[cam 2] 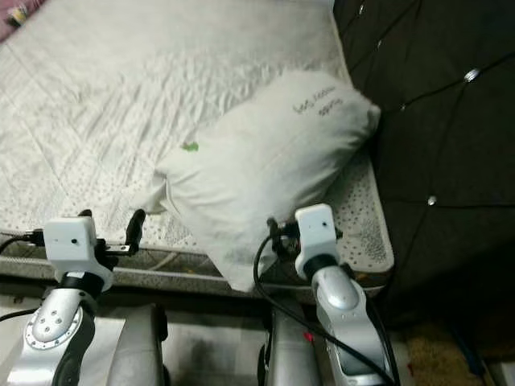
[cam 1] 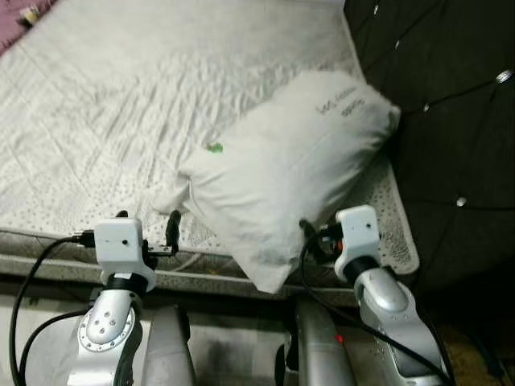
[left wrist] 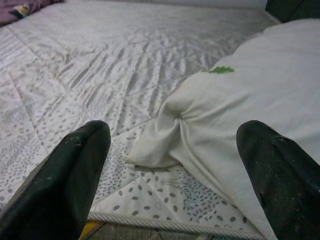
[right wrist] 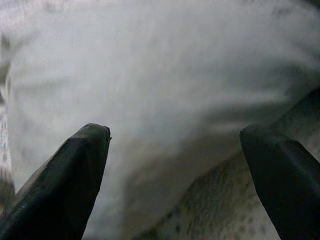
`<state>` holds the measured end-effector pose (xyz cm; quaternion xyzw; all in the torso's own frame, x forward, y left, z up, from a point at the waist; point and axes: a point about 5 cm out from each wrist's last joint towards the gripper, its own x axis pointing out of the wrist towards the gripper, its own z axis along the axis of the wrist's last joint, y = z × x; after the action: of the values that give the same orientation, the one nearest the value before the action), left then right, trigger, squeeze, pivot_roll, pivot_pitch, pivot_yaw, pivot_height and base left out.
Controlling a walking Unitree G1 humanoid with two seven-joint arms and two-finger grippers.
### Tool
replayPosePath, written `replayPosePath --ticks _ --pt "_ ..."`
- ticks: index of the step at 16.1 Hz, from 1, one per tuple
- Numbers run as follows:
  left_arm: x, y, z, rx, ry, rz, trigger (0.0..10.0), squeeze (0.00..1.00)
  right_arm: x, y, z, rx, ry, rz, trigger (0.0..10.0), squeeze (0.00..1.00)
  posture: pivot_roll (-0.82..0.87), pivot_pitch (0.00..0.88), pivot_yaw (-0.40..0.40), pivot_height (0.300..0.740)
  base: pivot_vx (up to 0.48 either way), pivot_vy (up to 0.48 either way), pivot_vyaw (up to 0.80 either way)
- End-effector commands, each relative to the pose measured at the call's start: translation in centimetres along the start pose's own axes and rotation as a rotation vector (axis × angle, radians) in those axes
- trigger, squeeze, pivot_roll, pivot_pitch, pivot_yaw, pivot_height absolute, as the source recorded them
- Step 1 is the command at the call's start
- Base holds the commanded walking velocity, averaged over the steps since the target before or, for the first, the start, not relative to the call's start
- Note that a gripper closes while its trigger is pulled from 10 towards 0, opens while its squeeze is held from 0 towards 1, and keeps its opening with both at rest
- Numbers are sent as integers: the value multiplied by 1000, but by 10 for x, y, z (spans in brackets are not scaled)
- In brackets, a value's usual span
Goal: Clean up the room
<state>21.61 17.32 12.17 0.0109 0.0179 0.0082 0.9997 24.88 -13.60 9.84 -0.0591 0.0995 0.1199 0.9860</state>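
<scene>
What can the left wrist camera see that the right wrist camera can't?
Left wrist view alone: a small green mark on the pillow, the pillow's bunched corner, a wide stretch of the dotted mattress, and purple fabric far off. Right wrist view alone: the pillow's side close up and blurry. Both: the white pillow, a bit of mattress, and two open black fingers, left gripper, right gripper.

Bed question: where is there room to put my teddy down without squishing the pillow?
The mattress is bare across its whole left and far side, from the pillow out to the purple cloth at the far corner. The right side is crowded: the pillow reaches the dark headboard.
</scene>
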Motion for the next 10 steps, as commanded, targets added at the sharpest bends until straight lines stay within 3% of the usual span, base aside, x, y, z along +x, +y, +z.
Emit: replayPosePath --ticks 1,5,10 --pt "-5 3 1 2 19 7 10000 0 -4 5 -2 -1 40 47 10000 0 33 244 -68 595 0 0 0" --pt "-11 2 2 -2 50 3 10000 0 -6 15 -7 25 98 134 10000 0 36 263 -64 576 0 0 0" --pt "-7 2 3 12 64 -5 10000 0 3 24 -8 11 134 216 10000 0 47 248 -49 536 0 0 0"
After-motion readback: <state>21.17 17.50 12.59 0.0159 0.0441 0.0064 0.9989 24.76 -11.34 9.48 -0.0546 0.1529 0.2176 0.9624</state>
